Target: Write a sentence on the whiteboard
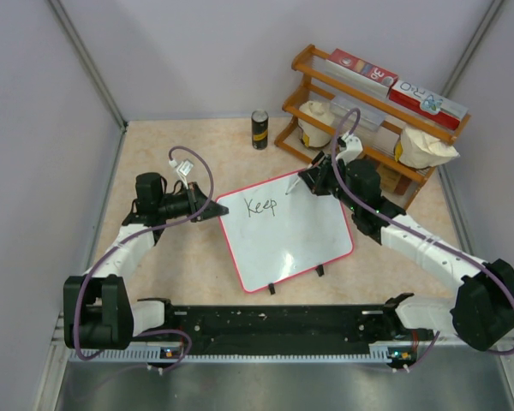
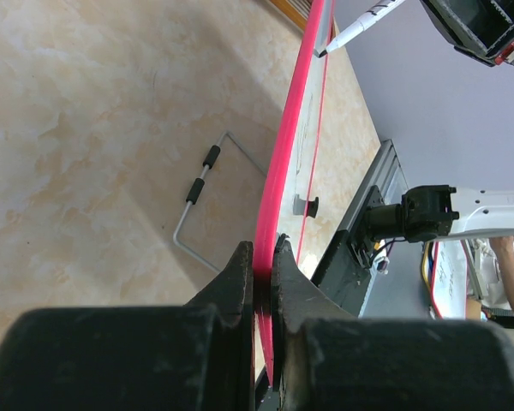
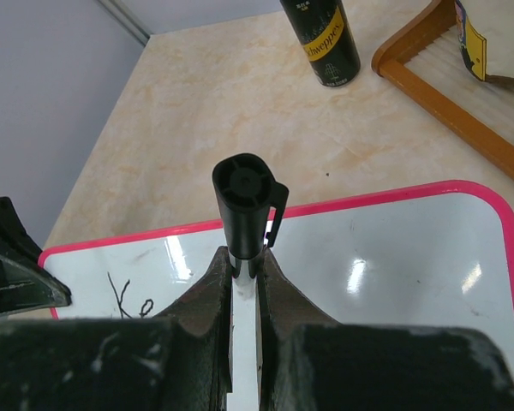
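Note:
The whiteboard (image 1: 287, 235) lies tilted on the table, glossy white with a red-pink rim and two black clips at its near edge. The sentence (image 1: 260, 206) reads "Keep" in thin black lettering near the board's far left corner. My left gripper (image 1: 214, 210) is shut on the board's left rim (image 2: 264, 272), seen edge-on in the left wrist view. My right gripper (image 1: 307, 181) is shut on a white marker with a black cap posted on its end (image 3: 244, 205), its tip (image 1: 289, 192) at the board's white surface inside the far edge, right of "Keep". The marker also shows in the left wrist view (image 2: 360, 26).
A wooden rack (image 1: 368, 128) with red-and-white boxes and white bags stands at the back right. A dark can (image 1: 259, 129) stands behind the board. A wire stand (image 2: 207, 184) lies on the table under the board's left side. Grey walls close in both sides.

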### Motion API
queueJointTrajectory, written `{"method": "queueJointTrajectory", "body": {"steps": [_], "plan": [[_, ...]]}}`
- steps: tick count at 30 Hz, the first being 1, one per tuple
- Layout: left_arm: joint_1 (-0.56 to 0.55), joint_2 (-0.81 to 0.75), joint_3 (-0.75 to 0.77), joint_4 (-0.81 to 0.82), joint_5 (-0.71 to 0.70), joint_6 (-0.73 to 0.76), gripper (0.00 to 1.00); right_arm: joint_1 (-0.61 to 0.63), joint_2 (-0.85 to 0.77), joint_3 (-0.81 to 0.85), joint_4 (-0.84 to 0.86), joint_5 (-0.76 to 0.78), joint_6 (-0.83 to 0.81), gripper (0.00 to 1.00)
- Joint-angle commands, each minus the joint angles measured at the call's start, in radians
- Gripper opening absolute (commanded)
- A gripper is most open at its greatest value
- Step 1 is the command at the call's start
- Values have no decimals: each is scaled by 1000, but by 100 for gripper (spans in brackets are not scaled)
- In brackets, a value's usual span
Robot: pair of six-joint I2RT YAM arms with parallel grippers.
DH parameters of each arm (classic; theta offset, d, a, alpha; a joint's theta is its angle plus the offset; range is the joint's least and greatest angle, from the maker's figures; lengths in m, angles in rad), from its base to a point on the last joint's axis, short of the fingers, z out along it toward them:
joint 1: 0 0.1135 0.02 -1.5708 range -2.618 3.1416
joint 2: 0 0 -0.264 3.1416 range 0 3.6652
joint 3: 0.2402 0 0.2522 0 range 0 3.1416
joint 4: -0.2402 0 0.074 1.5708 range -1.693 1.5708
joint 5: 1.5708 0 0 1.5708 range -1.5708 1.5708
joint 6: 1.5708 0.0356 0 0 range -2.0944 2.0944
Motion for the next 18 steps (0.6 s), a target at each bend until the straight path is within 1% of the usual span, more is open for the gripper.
{"method": "queueJointTrajectory", "body": {"steps": [1, 18], "plan": [[-18, 7, 1, -61, -114, 123, 0, -7, 11, -2, 16, 42, -22, 0], [-21, 4, 3, -63, -117, 124, 0, -8, -40, -18, -26, 151, -52, 0]]}}
